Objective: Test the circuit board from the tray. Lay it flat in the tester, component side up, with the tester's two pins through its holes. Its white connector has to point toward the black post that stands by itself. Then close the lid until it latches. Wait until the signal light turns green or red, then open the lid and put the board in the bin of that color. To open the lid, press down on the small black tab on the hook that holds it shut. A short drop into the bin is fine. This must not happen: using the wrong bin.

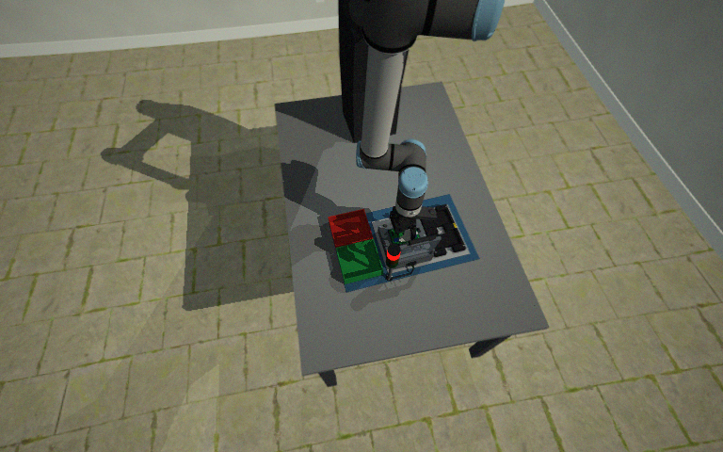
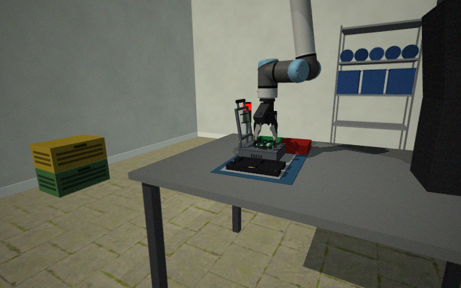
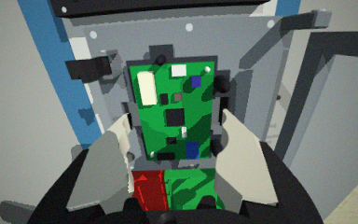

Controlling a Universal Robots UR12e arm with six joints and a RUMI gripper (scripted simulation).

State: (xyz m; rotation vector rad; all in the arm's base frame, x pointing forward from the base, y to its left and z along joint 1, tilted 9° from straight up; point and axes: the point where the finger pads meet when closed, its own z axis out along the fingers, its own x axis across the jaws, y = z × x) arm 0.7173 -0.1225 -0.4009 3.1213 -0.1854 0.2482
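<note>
- The circuit board [image 1: 399,235] [image 2: 265,144] [image 3: 174,106] lies flat in the tester [image 1: 380,235] [image 2: 254,153] [image 3: 112,37], component side up.
- The gripper [image 1: 406,239] [image 2: 265,139] [image 3: 175,112] points down over the board, its fingers moderately wide and holding nothing.
- In the wrist view, one pale fingertip stands beside each long edge of the board, with a narrow gap showing on both sides. The board is between the fingers but appears clear of both.
- The fingertips line up with about the middle of the board's length; one end reaches beyond them toward the black tray [image 1: 453,234] [image 2: 254,167] [image 3: 163,6], the other toward the bins.
- The long cream-white connector [image 3: 146,88] sits near the board's tray-side end, close to one long edge. Small pale round tips show near two opposite corners; whether they are the pins passing through the holes is too small to tell.
- The tester's lid [image 2: 238,125] [image 3: 296,93] stands raised beside the board, well away from closed.
- The signal light [image 1: 393,255] [image 2: 248,106] glows red at its upper part.
- The red bin [image 1: 348,226] [image 2: 299,146] [image 3: 149,187] and the green bin [image 1: 360,261] [image 2: 272,137] [image 3: 191,187] sit side by side, just beyond the end of the tester opposite the tray.
- A blue mat [image 1: 470,255] [image 2: 292,177] [image 3: 39,47] lies under the tester and tray, on the gray table [image 1: 415,314] [image 2: 190,166].
</note>
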